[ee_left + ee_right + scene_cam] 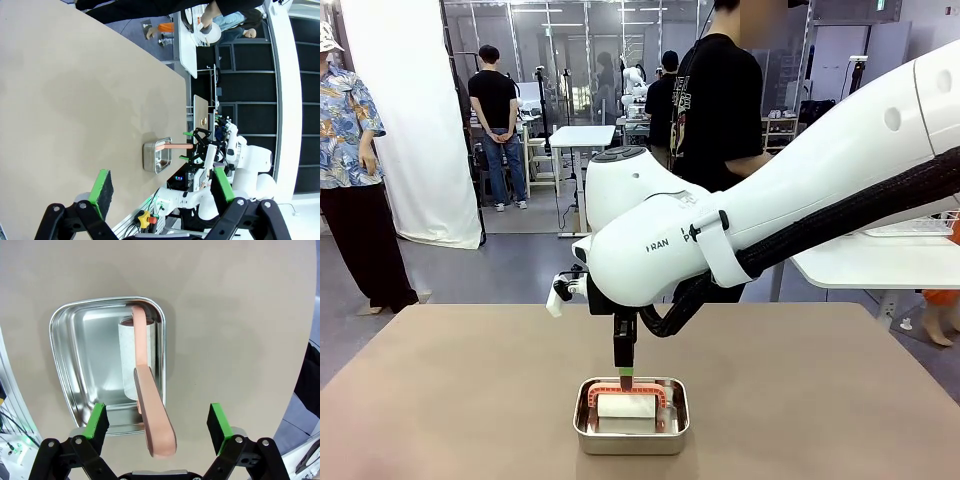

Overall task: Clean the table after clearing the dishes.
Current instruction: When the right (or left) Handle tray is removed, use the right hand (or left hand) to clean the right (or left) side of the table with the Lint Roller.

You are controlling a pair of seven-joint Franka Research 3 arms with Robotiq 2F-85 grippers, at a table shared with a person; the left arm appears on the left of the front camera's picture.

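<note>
The beige-brown table (pixel 440 390) carries a small steel pan (pixel 630 443) near its front edge. In the pan lies a white cleaning roller (pixel 127 357) with a pink handle (pixel 145 385) that sticks up out of it. My right gripper (pixel 625 378) hangs straight down over the pan, open. Its green pads (pixel 97 417) stand wide on either side of the handle without touching it. My left gripper (pixel 161 186) is open and holds nothing, raised well off to the side of the table (pixel 75 90), from where the pan (pixel 157 156) looks small. A person's hand holds a round white plate (pixel 212 34) at the white side table.
A person in a black shirt (pixel 720 100) stands at the far side, turned toward a white side table (pixel 870 260) at the right. My right arm's white body (pixel 650 230) hangs over the table's middle. Bare tabletop lies on both sides of the pan.
</note>
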